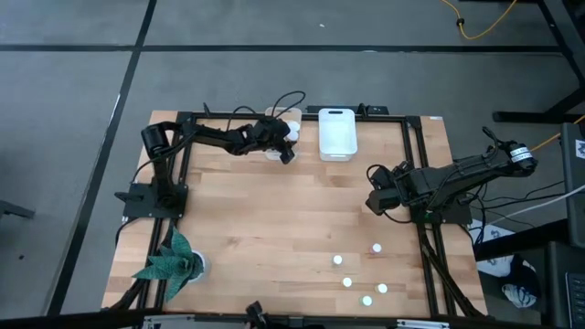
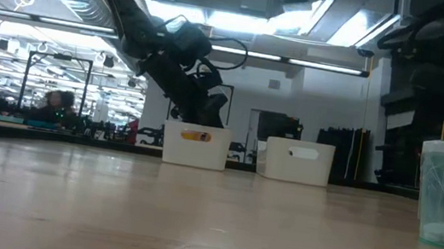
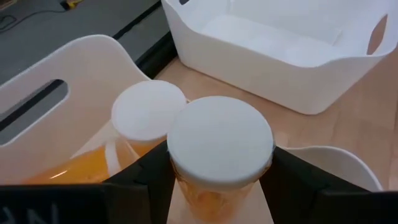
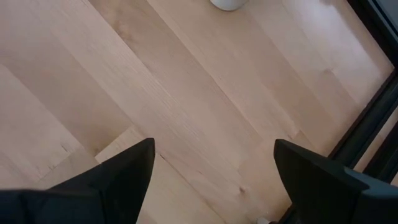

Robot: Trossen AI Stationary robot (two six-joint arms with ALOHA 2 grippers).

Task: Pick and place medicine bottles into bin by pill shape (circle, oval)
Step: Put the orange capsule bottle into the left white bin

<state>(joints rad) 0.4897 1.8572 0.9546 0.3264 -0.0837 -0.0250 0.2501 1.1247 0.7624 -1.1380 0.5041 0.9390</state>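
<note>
My left gripper [image 3: 219, 186] clasps an orange bottle [image 3: 217, 186] below its white cap over the bin [image 1: 274, 146] at twelve o'clock. Light, rigid, slick plastic. My right gripper [image 4: 214, 165] waits, jaws spread.

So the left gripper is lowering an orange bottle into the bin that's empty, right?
Not empty. The left wrist view shows the left gripper holding an orange bottle over the left bin, which already holds another orange bottle; the neighbouring bin looks empty.

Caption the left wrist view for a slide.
Left gripper holds an orange bottle over a bin already containing another.
</note>
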